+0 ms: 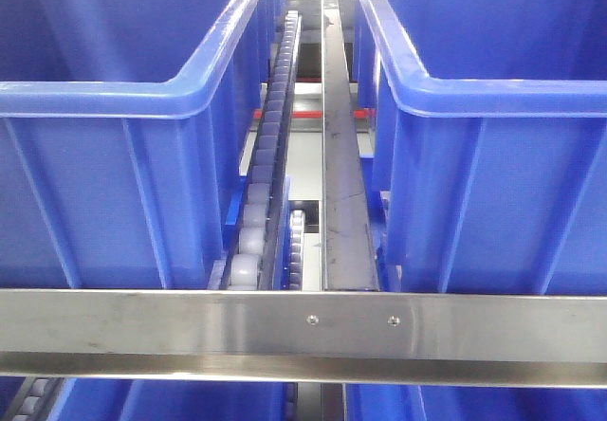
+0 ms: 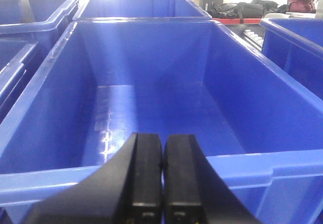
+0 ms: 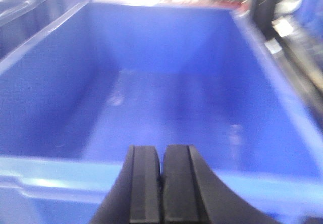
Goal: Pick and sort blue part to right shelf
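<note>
No blue part showed in any view, so its whereabouts could not be told. The right shelf (image 1: pixel 303 331) filled the front view, its steel crossbar low in the frame and roller track (image 1: pixel 266 184) running up the centre between two blue bins. The left end effector (image 2: pixel 162 183) was closed on nothing before an empty bin (image 2: pixel 151 118). The right end effector (image 3: pixel 162 186) was likewise closed and empty. Judging by this, the sorting was either finished or not begun.

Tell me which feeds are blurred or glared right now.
Right wrist view: smeared throughout, blue plastic bin soft, top edge blown out. Left wrist view: sharp, white glare along the top, sheen on its blue bin floor. Front view: clear, brushed steel crossbar evenly lit.
</note>
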Available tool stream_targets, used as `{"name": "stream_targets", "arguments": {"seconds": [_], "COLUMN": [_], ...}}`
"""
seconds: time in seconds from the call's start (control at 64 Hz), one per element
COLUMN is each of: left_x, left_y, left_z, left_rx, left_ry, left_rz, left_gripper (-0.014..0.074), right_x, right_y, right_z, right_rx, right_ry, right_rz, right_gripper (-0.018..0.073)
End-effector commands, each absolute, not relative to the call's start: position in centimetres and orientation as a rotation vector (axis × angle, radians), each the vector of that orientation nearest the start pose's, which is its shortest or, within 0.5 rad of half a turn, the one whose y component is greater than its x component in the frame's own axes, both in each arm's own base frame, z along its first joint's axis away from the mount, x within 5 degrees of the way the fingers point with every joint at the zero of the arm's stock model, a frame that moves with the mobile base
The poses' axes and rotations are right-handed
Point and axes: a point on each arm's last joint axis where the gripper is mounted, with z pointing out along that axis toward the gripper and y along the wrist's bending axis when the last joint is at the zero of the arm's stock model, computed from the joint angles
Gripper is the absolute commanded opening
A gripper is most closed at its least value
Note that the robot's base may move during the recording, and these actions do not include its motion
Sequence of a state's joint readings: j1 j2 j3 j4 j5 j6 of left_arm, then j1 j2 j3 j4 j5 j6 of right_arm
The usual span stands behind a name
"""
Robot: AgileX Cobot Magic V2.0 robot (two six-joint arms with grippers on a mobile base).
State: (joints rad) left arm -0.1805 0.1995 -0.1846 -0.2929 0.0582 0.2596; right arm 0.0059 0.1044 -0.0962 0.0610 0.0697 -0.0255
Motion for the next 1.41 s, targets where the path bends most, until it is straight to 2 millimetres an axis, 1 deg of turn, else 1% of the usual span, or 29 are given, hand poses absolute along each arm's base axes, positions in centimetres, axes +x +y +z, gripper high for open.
{"name": "stream_targets", "arguments": {"seconds": [0.0, 0.062, 0.141, 1.062, 1.125, 1.25, 1.312, 1.391], "left_x": [6.8, 6.8, 6.8, 6.9, 6.9, 7.0, 6.8, 6.2], "left_y": [-1.2, -1.2, -1.2, -1.2, -1.2, -1.2, -1.1, -0.8], "left_z": [27.5, 27.5, 27.5, 27.4, 27.2, 26.1, 25.5, 24.7], "left_rx": [0.088, 0.088, 0.088, 0.089, 0.088, 0.114, 0.136, 0.105], "left_ry": [1.453, 1.453, 1.453, 1.457, 1.461, 1.489, 1.471, 1.458], "left_rz": [-0.179, -0.179, -0.179, -0.179, -0.178, -0.152, -0.108, -0.09], "left_gripper": [0.0134, 0.0134, 0.0134, 0.0134, 0.0134, 0.0134, 0.0134, 0.0134], "right_x": [5.8, 5.7, 5.3, 5.3, 5.3, 5.3, 5.3, 5.3], "right_y": [0.0, 0.0, 0.0, 0.0, 0.0, 0.0, 0.0, 0.0], "right_z": [23.9, 22.6, 21.7, 21.8, 21.8, 21.8, 21.8, 21.8], "right_rx": [0.029, 0.03, 0.03, 0.03, 0.03, 0.03, 0.03, 0.03], "right_ry": [1.438, 1.427, 1.398, 1.394, 1.394, 1.394, 1.394, 1.394], "right_rz": [0.027, 0.026, 0.026, 0.026, 0.026, 0.026, 0.026, 0.026], "right_gripper": [0.0022, 0.0022, 0.0022, 0.0022, 0.0022, 0.0022, 0.0022, 0.0022]}}
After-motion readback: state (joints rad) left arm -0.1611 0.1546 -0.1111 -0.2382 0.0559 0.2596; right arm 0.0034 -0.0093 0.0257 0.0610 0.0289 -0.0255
